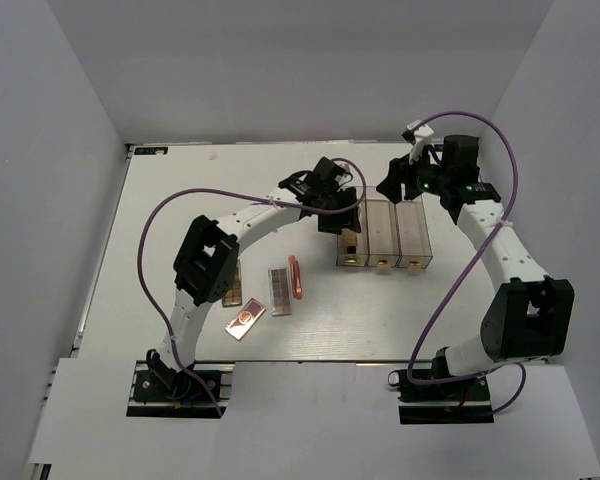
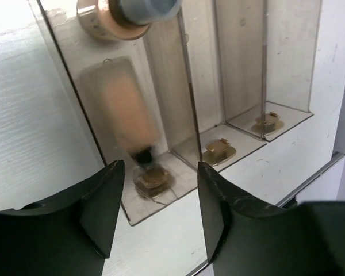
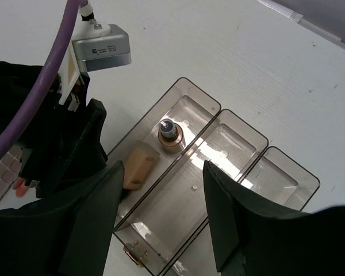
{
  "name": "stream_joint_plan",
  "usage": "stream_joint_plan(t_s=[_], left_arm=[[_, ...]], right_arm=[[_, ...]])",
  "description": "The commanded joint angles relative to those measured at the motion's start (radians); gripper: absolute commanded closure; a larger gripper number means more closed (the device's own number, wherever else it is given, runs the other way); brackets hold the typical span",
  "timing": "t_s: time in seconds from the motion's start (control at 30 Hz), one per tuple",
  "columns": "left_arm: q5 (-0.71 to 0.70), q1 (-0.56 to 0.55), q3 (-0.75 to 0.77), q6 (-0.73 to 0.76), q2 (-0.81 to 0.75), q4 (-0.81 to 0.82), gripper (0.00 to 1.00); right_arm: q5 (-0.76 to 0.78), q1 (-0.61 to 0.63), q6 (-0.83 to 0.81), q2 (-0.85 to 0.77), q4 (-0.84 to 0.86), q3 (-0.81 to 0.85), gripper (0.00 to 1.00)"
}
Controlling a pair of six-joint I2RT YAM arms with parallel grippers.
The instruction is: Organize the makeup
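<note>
The beige tube (image 2: 125, 112) lies in the left compartment of the clear box (image 1: 412, 240), cap toward the box's near end, blurred in the left wrist view. It also shows in the right wrist view (image 3: 138, 168). The small tan bottle (image 3: 171, 135) stands upright behind it in the same compartment. My left gripper (image 1: 340, 212) is open and empty just above that compartment. My right gripper (image 1: 396, 186) is open and empty, hovering over the box's far end. Two eyeshadow palettes (image 1: 232, 285) (image 1: 280, 290), a thin pink stick (image 1: 296, 277) and a rose-gold compact (image 1: 246, 322) lie on the table to the box's left.
The box's middle compartment (image 3: 218, 172) and right compartment (image 3: 279, 175) hold nothing but gold latches (image 2: 219, 151). White walls enclose the table on three sides. A purple cable (image 3: 52, 69) runs from each wrist.
</note>
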Motion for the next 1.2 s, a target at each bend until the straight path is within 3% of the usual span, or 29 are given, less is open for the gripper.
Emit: stream_joint_plan(t_s=[0.0,0.1,0.27,0.43,0.57,0.73,0.83,0.93,0.97,1.07,1.17], left_arm=[[0.004,-0.009,0.044,-0.005,-0.021,0.017,0.34],[0.009,-0.009,0.046,-0.008,-0.021,0.018,0.31],[0.006,-0.009,0.081,-0.012,-0.048,0.017,0.33],[-0.067,0.004,0.057,-0.011,-0.158,0.006,0.57],[-0.198,0.015,-0.072,0.007,-0.293,-0.030,0.71],[-0.334,0.033,-0.308,-0.035,-0.523,-0.090,0.79],[-0.371,0.044,-0.509,-0.097,-0.680,-0.084,0.78],[-0.405,0.053,-0.678,-0.166,-0.821,-0.089,0.72],[-0.426,0.053,-0.739,-0.198,-0.855,-0.100,0.62],[-0.466,0.063,-0.818,-0.246,-0.965,-0.130,0.46],[-0.514,0.063,-0.847,-0.284,-1.050,-0.175,0.39]], right_arm=[[-0.026,-0.005,0.017,-0.037,0.036,-0.012,0.36],[-0.029,-0.005,0.016,-0.042,0.036,-0.017,0.35],[-0.066,-0.003,0.008,-0.050,0.024,-0.021,0.35],[-0.198,-0.008,-0.022,-0.079,0.025,-0.047,0.38],[-0.323,-0.003,-0.056,-0.097,0.016,-0.063,0.45],[-0.335,0.053,-0.134,-0.103,-0.058,-0.089,0.54],[-0.270,0.142,-0.186,-0.091,-0.131,-0.086,0.55],[-0.198,0.219,-0.171,-0.045,-0.177,-0.080,0.57],[-0.183,0.254,-0.159,-0.030,-0.184,-0.078,0.56],[-0.107,0.359,-0.105,0.029,-0.197,-0.064,0.57],[-0.028,0.446,-0.062,0.085,-0.200,-0.044,0.58]])
